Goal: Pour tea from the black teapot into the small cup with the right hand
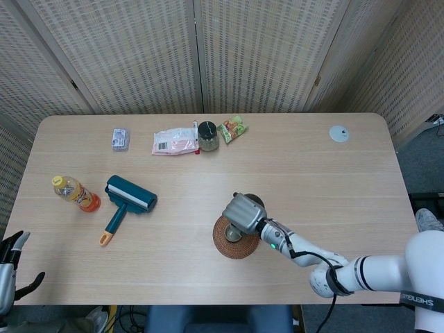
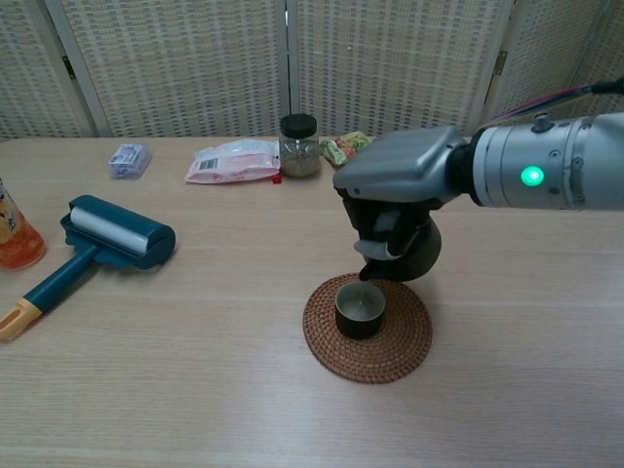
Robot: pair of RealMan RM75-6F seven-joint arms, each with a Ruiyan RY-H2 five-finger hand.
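My right hand (image 2: 402,185) (image 1: 243,211) grips the black teapot (image 2: 408,249), holding it just above and behind the small dark cup (image 2: 360,308). The spout hangs over the cup's far rim. The cup stands on a round woven coaster (image 2: 368,329) (image 1: 234,241) and holds liquid. In the head view the hand hides most of the teapot (image 1: 252,201). My left hand (image 1: 10,267) hangs at the table's lower left corner, fingers spread and holding nothing.
A teal lint roller (image 2: 101,240) and an orange bottle (image 1: 75,193) lie to the left. At the back are a small packet (image 2: 129,158), a pink pouch (image 2: 234,161), a jar (image 2: 299,145) and a snack bag (image 1: 233,128). A white disc (image 1: 339,133) sits far right.
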